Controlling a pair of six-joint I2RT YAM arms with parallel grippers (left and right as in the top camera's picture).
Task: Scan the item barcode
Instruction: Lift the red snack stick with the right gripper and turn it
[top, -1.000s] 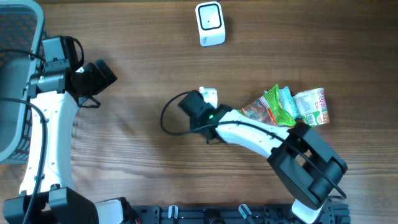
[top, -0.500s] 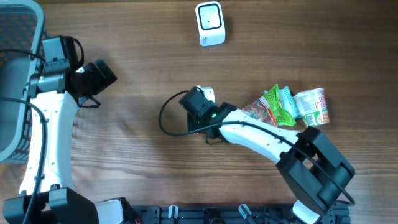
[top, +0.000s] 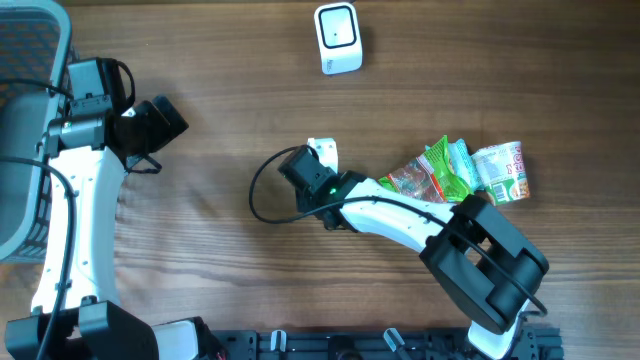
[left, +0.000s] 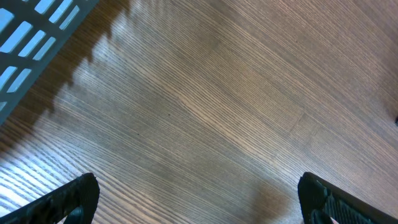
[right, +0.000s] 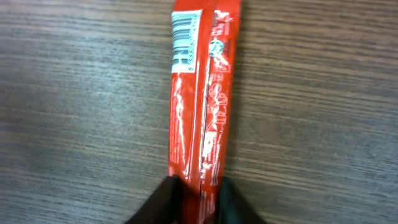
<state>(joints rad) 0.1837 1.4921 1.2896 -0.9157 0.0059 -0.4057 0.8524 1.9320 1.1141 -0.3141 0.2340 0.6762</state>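
Here, right end effector (right: 198, 190) pinching red packet (right: 202, 106), barcode (right: 185, 45) facing up

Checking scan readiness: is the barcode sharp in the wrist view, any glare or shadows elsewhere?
Right wrist: the barcode on the red packet looks fairly sharp, without glare; the fingertips are blurred. Left wrist: the basket throws a jagged shadow on the table. Overhead: even light.

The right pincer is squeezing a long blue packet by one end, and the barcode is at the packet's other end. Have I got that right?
Not quite: the packet is red, not blue. The right wrist view shows the right pincer closed on one end, with the barcode at the other end.
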